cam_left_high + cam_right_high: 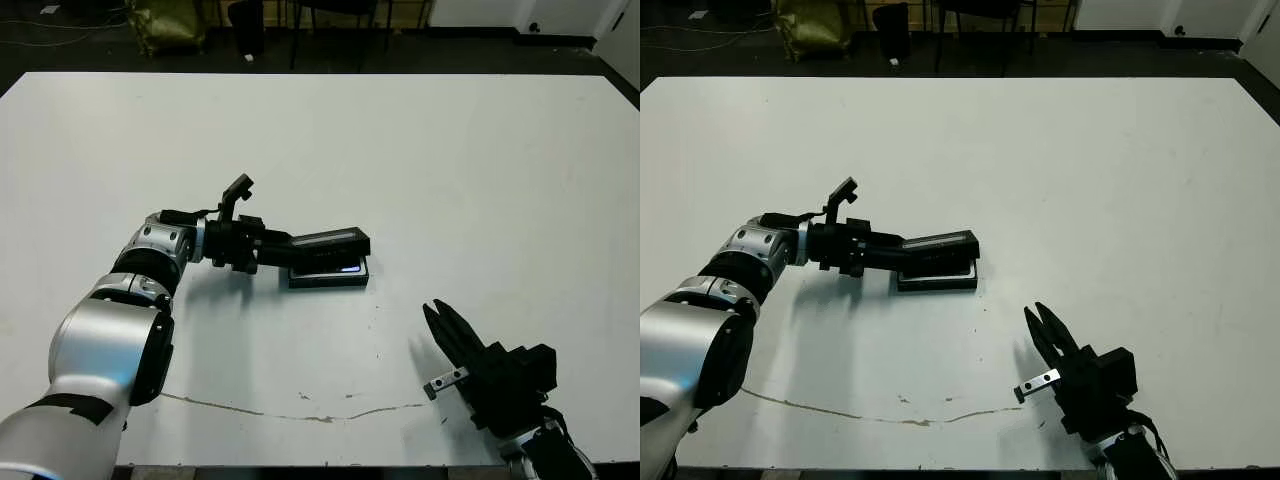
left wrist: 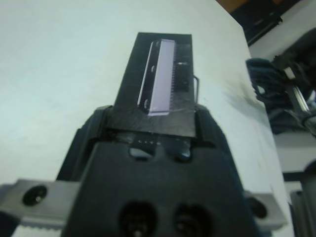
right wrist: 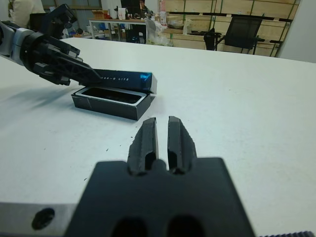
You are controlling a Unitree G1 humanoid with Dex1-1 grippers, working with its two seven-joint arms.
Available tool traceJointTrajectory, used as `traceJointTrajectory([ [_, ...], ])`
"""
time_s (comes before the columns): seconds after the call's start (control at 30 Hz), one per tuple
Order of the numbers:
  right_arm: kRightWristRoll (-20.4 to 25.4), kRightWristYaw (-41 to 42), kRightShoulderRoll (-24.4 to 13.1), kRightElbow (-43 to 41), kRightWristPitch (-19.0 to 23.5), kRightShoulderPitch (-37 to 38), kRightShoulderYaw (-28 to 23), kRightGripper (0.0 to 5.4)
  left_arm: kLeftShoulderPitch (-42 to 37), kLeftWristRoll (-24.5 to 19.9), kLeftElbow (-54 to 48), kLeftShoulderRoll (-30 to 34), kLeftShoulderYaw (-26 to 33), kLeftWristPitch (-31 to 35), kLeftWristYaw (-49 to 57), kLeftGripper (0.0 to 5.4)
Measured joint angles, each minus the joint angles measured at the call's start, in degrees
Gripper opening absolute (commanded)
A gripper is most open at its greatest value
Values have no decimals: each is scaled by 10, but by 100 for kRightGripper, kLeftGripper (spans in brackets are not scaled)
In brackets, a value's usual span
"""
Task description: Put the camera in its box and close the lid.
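The box [image 1: 300,279] lies flat near the table's middle, and its white rim shows in the right wrist view [image 3: 140,100]. A dark bar, the camera [image 3: 109,94], lies inside it, with a pale blue mark showing [image 1: 350,267]. My left gripper [image 1: 283,248] is shut on one end of the lid [image 1: 330,240]. The lid hangs slightly tilted just above the box's far side, its lavender strip [image 2: 160,74] facing up. My right gripper [image 1: 440,318] is slightly open and empty, near the front edge to the right of the box and pointing toward it.
A thin brown crack line [image 1: 300,415] runs along the table's front. Beyond the far edge are dark floor, chair legs and a yellow bag [image 1: 165,25]. Bare white tabletop [image 1: 480,170] surrounds the box.
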Motion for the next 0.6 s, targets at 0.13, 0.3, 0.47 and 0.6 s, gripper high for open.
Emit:
traceJointTrajectory([
  [0.13,-1,0,0,1,-1,0,1,0,0,-29,-22,0,24,5,32,225],
  [0.3,-2,0,0,3,-6,0,3,0,-1,-48,-81,4,32,20,63,225],
  [0.47,-3,-1,0,3,-6,0,7,0,-9,-46,-186,33,-7,43,35,225],
  [0.6,-11,-2,0,3,-8,0,10,0,-10,-38,-283,65,-51,82,11,224],
])
